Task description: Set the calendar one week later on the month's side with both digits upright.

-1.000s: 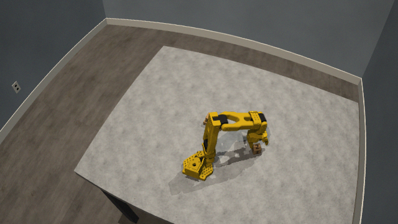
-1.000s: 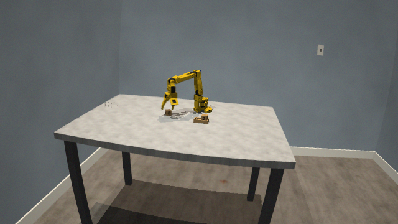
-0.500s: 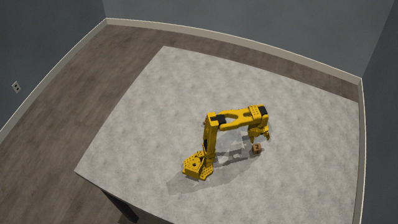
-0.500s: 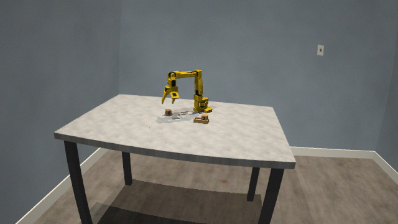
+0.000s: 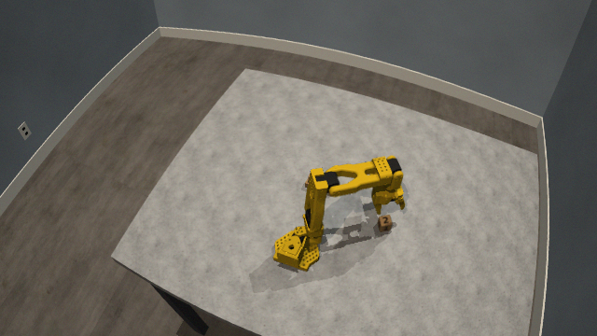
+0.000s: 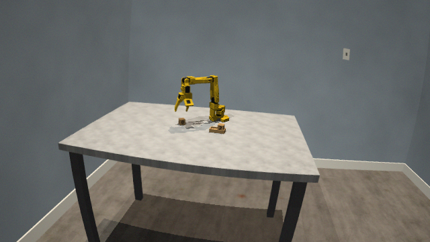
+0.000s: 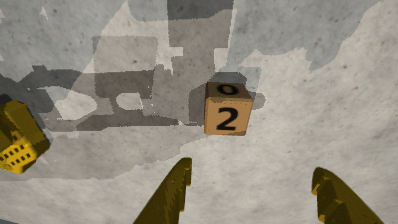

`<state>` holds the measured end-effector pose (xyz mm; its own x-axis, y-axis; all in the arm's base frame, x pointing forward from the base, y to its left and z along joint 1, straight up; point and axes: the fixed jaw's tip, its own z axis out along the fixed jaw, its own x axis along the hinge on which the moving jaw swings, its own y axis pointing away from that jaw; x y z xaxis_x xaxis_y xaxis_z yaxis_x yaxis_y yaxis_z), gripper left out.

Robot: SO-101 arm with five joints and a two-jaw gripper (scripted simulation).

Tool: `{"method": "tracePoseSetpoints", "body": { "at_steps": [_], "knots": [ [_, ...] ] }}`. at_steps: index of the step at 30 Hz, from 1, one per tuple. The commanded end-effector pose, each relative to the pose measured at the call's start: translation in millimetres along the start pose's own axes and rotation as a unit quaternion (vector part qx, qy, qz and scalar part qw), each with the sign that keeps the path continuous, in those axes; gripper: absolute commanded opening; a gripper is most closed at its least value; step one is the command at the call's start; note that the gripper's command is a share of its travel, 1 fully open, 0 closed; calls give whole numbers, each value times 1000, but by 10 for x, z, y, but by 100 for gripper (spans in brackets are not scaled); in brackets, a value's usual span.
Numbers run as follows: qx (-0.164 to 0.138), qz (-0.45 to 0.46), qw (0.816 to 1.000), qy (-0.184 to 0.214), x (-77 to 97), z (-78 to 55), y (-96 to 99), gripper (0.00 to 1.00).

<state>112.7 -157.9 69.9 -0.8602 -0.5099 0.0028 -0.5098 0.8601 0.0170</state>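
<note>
A wooden cube stands alone on the table top, apart from the tray. In the wrist view it shows a 2 on the face toward the camera and a 0 on the face beyond it. My gripper is open and empty. It hangs a little above the cube and touches nothing. The wooden tray lies flat on the table in front of the arm's base, with the other cube standing in it. The digit on that cube is too small to read.
The yellow arm's base stands near the loose cube and the tray. The grey table reaches well beyond them on all sides.
</note>
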Motion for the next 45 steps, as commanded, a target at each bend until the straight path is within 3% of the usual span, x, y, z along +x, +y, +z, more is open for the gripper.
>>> {"method": "tracePoseSetpoints", "body": {
  "at_steps": [1,8,12,20,22,27,31,35,45],
  "knots": [
    [33,5,999,-3,14,-111,-60,36],
    [35,5,999,-4,14,-119,-61,36],
    [54,5,998,-5,13,-185,-73,36],
    [157,5,988,-13,12,-543,-94,35],
    [157,5,988,-13,12,-543,-94,35],
    [228,5,974,-19,15,-794,-64,35],
    [264,5,964,-22,17,-922,-34,35],
    [278,5,960,-23,18,-968,-21,35],
    [278,-4,960,-26,-26,-967,-13,35]
  ]
}}
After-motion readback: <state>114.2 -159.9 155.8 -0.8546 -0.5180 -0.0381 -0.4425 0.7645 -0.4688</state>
